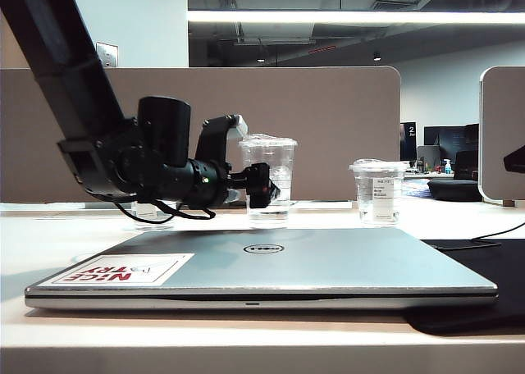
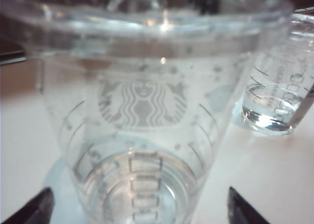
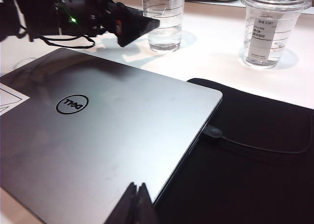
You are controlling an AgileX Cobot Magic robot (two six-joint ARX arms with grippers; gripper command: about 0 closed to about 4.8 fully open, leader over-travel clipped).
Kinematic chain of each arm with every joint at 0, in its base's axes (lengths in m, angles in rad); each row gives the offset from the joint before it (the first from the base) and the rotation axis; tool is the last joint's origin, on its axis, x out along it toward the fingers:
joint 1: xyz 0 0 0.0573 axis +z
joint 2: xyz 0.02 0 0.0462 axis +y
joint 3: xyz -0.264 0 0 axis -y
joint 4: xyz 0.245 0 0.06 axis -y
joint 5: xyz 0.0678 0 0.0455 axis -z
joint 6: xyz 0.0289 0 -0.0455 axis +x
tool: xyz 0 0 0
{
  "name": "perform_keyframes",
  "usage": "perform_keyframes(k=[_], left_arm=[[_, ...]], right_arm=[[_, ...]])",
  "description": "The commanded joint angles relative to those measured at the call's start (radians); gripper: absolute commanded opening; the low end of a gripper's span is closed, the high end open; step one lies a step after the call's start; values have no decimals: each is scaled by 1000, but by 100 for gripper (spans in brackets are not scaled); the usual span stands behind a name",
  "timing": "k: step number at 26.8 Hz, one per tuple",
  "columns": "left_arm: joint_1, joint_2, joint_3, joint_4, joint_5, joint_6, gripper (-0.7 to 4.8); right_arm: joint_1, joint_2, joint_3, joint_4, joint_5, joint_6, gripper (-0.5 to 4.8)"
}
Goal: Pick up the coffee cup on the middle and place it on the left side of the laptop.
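The coffee cup is a tall clear cup with a lid, standing upright on the white table behind the laptop. In the left wrist view the coffee cup fills the picture, with its white round logo and check boxes facing me. My left gripper is open, and its dark fingertips stand wide to either side of the cup's base without touching it. My right gripper is shut and empty, hovering to the right of the silver laptop.
A shorter labelled cup stands to the right, also seen as the lidded cup. Another cup is partly hidden behind the left arm. A black mat with a cable lies right of the laptop.
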Motion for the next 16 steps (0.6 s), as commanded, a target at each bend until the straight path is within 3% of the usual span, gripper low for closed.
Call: perform_keyframes(k=[1,16], left_arm=[[0,28,42,13,3,-3,479],[1,124,212,-20,4,-2,479]], right_arm=[[1,0,-4,18,-1,-1,-5],[1,0,-4,18,-1,-1,-5]])
